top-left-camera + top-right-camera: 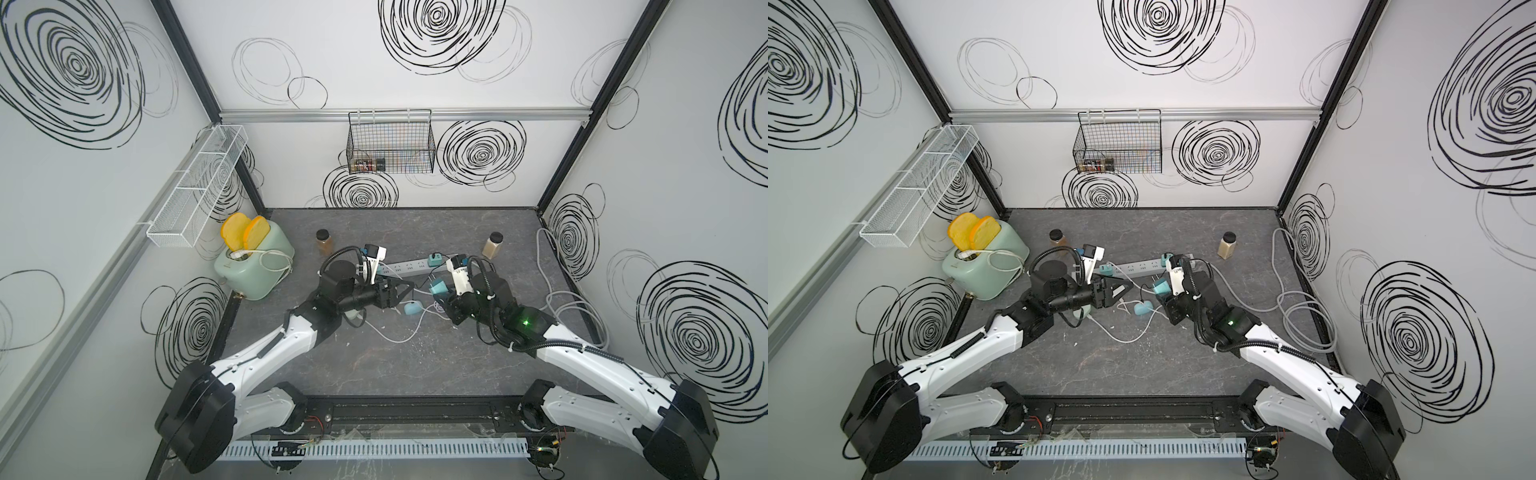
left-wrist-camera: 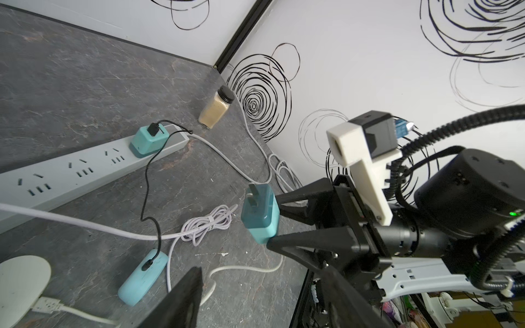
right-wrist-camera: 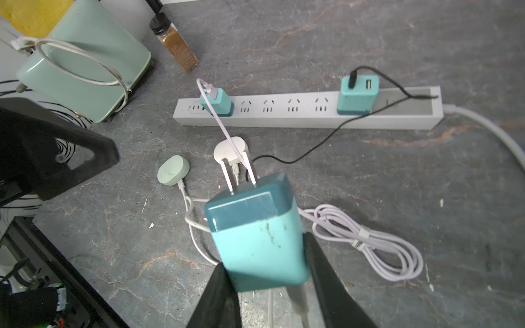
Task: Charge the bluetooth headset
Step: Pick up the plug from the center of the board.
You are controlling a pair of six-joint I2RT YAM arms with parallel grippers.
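My right gripper (image 3: 264, 255) is shut on a teal charger plug (image 3: 255, 224), held above the table with its prongs toward the white power strip (image 3: 284, 116). A white cable runs from the plug's underside to a pale green rounded case, the headset (image 3: 173, 170), lying on the table. My left gripper (image 1: 405, 291) hangs open and empty just left of the plug. Two more teal plugs sit in the strip, one near each end (image 3: 217, 103) (image 3: 358, 95).
A light blue oblong case (image 2: 142, 277) on a black cable lies between the grippers. A coiled lilac cable (image 3: 369, 247) lies to the right. A green toaster (image 1: 253, 266) and two spice jars (image 1: 323, 241) (image 1: 492, 245) stand behind. Grey cable loops (image 1: 573, 311) lie by the right wall.
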